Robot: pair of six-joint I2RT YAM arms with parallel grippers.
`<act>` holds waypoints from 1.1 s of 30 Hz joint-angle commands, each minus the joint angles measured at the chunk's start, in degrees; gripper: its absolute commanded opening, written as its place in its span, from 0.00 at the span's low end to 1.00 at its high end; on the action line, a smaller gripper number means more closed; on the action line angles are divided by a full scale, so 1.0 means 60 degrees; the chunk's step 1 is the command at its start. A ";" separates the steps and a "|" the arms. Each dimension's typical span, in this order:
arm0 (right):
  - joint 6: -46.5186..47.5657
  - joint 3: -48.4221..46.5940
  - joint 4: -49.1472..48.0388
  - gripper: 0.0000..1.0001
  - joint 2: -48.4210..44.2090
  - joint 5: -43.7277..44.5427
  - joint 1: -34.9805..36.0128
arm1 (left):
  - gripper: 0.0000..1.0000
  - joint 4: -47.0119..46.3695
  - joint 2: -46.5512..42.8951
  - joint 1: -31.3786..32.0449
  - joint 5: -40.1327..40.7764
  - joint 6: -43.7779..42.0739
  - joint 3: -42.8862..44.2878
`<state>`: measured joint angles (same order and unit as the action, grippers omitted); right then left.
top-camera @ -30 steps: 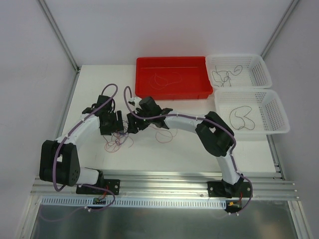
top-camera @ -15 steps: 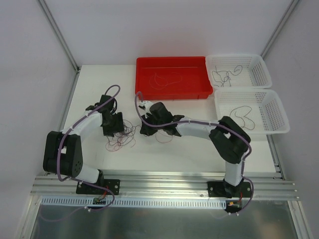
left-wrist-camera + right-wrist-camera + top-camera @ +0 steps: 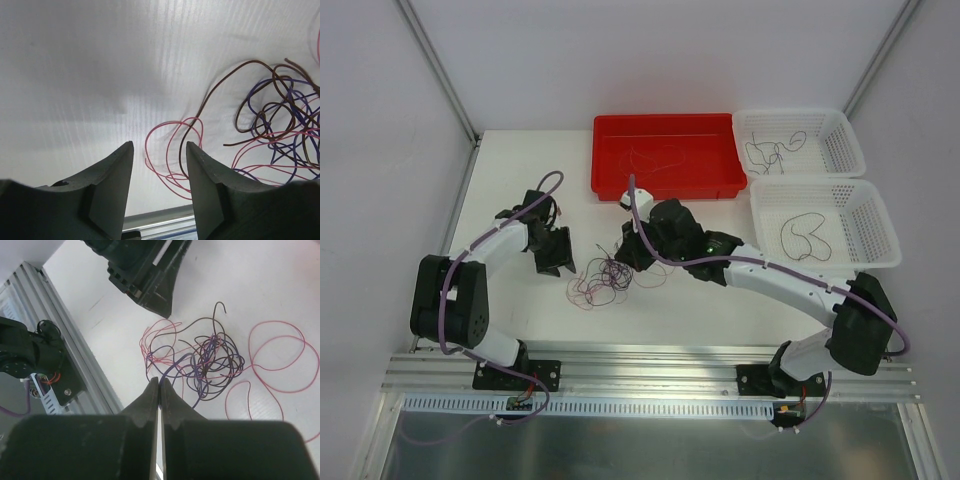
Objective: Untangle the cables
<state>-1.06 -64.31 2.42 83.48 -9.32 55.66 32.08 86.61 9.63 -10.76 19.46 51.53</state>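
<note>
So in the last second the two arms have split up. They were huddled right over the cables [image 3: 604,283], and now the left gripper [image 3: 560,267] is off to the left of the bundle while the right gripper [image 3: 159,381] sits just at its right edge, arm stretched way out. The right jaws have snapped fully closed, and from its wrist view a purple strand looks like it runs straight into the tips, so I reckon it's pinched one. The left jaws are parted with nothing between them, just a pink loop lying past the tips, though they've been narrowing. The bundle is lying on the worktop [image 3: 520,180] between the two arms. It's been dragged a bit rightwards and it's still knotted in the middle. To me that says the pull-apart is only just starting.
</note>
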 commanded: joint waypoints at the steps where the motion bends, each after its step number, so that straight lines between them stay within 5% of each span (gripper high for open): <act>1: 0.0118 -0.0281 0.0506 0.01 -0.0640 0.0484 0.0069 | 0.46 0.0104 -0.0196 -0.0081 -0.0549 0.0067 0.0230; 10: 0.0616 -0.0458 0.1267 0.01 -0.0862 0.1421 0.0099 | 0.61 -0.0219 -0.1410 -0.0008 -0.1853 0.0182 -0.0398; 17: 0.0397 0.0143 0.0828 0.01 -0.0818 0.1759 0.0099 | 0.62 -0.0409 -0.3095 0.0431 -0.0405 0.2670 -0.1790; 25: 0.0338 0.0727 0.0272 0.01 -0.0906 0.1686 0.0172 | 0.56 -0.1199 -0.2660 0.1645 0.0695 0.4035 -0.2070; 30: 0.0294 0.1138 -0.0021 0.01 -0.0994 0.1729 0.0230 | 0.43 -0.1391 -0.1868 0.1998 0.1163 0.4490 -0.1690; 33: 0.0367 0.1402 0.0051 0.01 -0.1286 0.2167 0.0245 | 0.16 -0.1376 -0.1559 0.1999 0.1573 0.4286 -0.1543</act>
<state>1.13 -56.86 5.61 79.59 0.97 56.80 25.02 76.42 21.34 -5.41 44.18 39.51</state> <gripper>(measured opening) 0.020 0.205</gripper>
